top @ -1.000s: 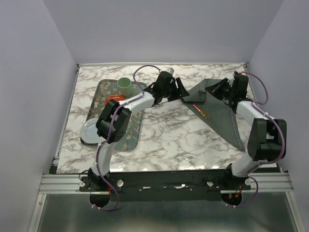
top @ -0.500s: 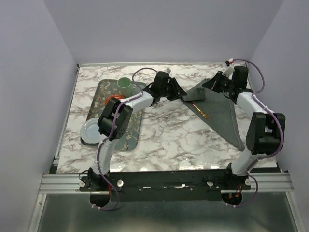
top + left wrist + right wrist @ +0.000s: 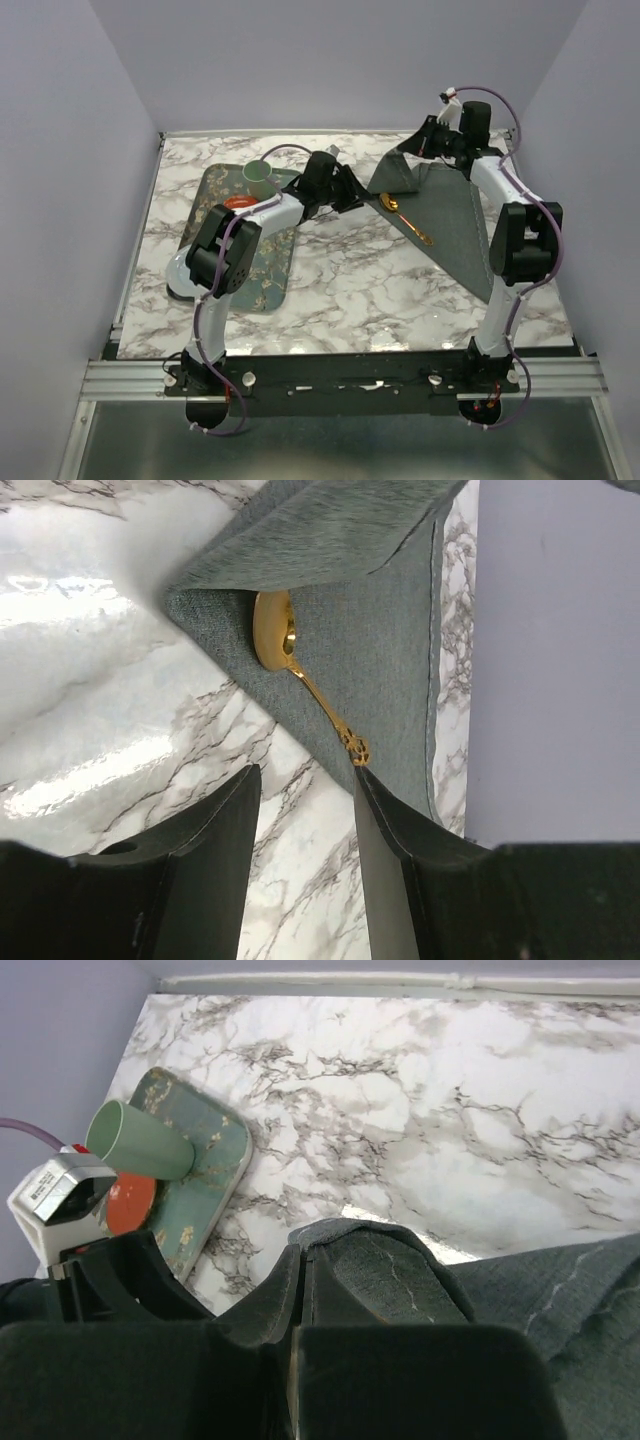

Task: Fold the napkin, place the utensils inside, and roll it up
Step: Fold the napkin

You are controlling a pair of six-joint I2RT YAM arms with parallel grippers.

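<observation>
The dark grey napkin (image 3: 455,215) lies folded as a triangle at the right of the table. A gold spoon (image 3: 405,218) lies on its left part, its bowl (image 3: 272,630) under the raised flap. My right gripper (image 3: 425,140) is shut on the napkin's far corner (image 3: 375,1260) and holds that flap up off the table. My left gripper (image 3: 352,196) is open and empty, low over the marble just left of the napkin; its fingertips (image 3: 372,800) stand near the spoon's bowl.
A green floral tray (image 3: 232,240) lies at the left with a pale green cup (image 3: 259,174), an orange-red dish (image 3: 236,205) and a white plate (image 3: 188,272). Purple walls close the table on three sides.
My right gripper has lifted the napkin corner up and moved it left along the far edge. My left gripper has drawn back leftward. The spoon's bowl now shows more.
</observation>
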